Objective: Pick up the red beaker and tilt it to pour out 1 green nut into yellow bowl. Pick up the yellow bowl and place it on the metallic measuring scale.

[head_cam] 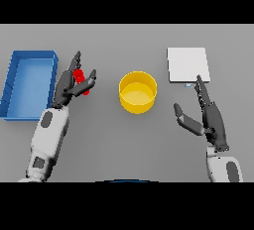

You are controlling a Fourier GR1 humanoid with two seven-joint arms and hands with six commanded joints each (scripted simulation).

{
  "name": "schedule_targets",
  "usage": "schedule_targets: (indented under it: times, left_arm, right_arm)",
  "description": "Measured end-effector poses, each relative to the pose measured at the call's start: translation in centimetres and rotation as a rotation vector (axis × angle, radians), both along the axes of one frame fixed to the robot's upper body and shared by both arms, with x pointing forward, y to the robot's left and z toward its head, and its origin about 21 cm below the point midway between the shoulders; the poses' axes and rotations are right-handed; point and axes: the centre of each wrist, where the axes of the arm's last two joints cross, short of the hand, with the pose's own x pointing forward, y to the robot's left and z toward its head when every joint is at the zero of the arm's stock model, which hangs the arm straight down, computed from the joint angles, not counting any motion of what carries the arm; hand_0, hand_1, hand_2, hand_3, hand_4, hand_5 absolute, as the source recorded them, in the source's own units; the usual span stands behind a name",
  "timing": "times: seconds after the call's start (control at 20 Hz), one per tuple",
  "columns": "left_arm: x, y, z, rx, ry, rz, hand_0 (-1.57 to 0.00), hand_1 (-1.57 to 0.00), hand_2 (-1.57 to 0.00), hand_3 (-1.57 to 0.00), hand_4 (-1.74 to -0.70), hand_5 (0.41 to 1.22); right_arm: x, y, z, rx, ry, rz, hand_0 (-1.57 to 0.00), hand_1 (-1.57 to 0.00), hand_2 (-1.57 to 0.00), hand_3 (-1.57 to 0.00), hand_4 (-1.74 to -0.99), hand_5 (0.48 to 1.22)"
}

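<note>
At the far left stood a blue tray, and just beside it the left hand was still open around the red beaker, probably to lift it for pouring 1 nut. The yellow bowl waited in the middle, near the beaker, with no nut visible inside. The right hand rested released just below the metallic scale, likely ready for the bowl.

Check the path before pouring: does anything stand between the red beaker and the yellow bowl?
Nothing visible does. The red beaker sits at the left robot hand, and bare grey table lies between it and the yellow bowl.
</note>
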Motion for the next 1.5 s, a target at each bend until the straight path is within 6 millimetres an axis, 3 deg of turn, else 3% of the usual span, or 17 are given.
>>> schedule_targets:
  times: [0.05, 0.15, 0.2, 0.3, 0.4, 0.5, 0.55, 0.75, 1.0, 1.5]
  left_arm:
    - [0.0, -0.2, -0.2, -0.019, -0.013, 0.001, -0.21, -0.23, -0.29, -0.25, -1.40, 0.787]
    - [0.4, -0.7, -0.4, -0.018, -0.007, 0.025, -0.55, -0.59, -0.66, -0.73, -1.47, 0.943]
    - [0.2, -1.1, -0.7, 0.005, -0.013, 0.049, -0.76, -0.78, -0.84, -0.88, -1.52, 0.999]
    - [0.4, -1.5, -0.4, 0.076, -0.025, 0.047, -1.05, -1.07, -1.11, -1.06, -1.59, 1.079]
    - [0.4, -1.4, -0.5, 0.093, -0.048, 0.029, -1.24, -1.25, -1.27, -1.15, -1.64, 1.130]
    - [0.2, -1.7, -0.5, 0.087, -0.044, 0.025, -1.36, -1.36, -1.38, -1.30, -1.56, 1.163]
    - [0.0, -1.4, -0.6, 0.092, -0.048, 0.026, -1.40, -1.41, -1.42, -1.36, -1.54, 1.174]
    - [0.4, -1.7, 0.4, -0.022, -0.071, 0.012, -1.50, -1.50, -1.51, -1.48, -1.66, 1.150]
    - [1.3, -1.1, 3.4, -0.081, -0.122, -0.014, -1.55, -1.55, -1.55, -1.54, -1.71, 1.132]
    - [2.7, -2.0, 7.0, 0.179, -0.178, -0.118, -1.56, -1.56, -1.56, -1.56, -1.73, 1.129]
  right_arm:
    - [-0.3, -0.1, -0.2, 0.002, 0.006, -0.009, 0.00, 0.00, 0.00, 0.00, -1.240, 0.645]
    - [0.0, -0.4, -0.2, -0.014, 0.036, -0.022, 0.00, 0.00, 0.00, 0.00, -1.237, 0.648]
    - [-0.2, -0.5, -0.1, -0.009, 0.017, -0.017, 0.00, 0.00, 0.00, 0.00, -1.239, 0.648]
    - [-0.1, 0.0, -0.3, -0.002, 0.020, -0.011, 0.00, 0.00, 0.00, 0.00, -1.239, 0.648]
    - [0.1, -0.4, -0.2, -0.007, 0.014, -0.017, 0.00, 0.00, 0.00, 0.00, -1.242, 0.650]
    - [0.0, 0.2, -0.3, 0.018, 0.012, -0.006, 0.00, 0.00, 0.00, 0.00, -1.251, 0.646]
    - [0.0, -0.1, -0.4, 0.012, 0.022, -0.013, 0.00, 0.00, 0.00, 0.00, -1.255, 0.644]
    - [-0.1, -0.3, -0.4, 0.007, 0.002, -0.007, 0.00, 0.00, 0.00, 0.00, -1.246, 0.644]
    - [0.0, -0.1, -0.5, -0.007, 0.016, -0.008, 0.00, 0.00, 0.00, 0.00, -1.227, 0.647]
    - [-0.1, -0.2, -0.7, -0.055, -0.030, -0.010, 0.00, 0.00, 0.00, 0.00, -1.202, 0.662]
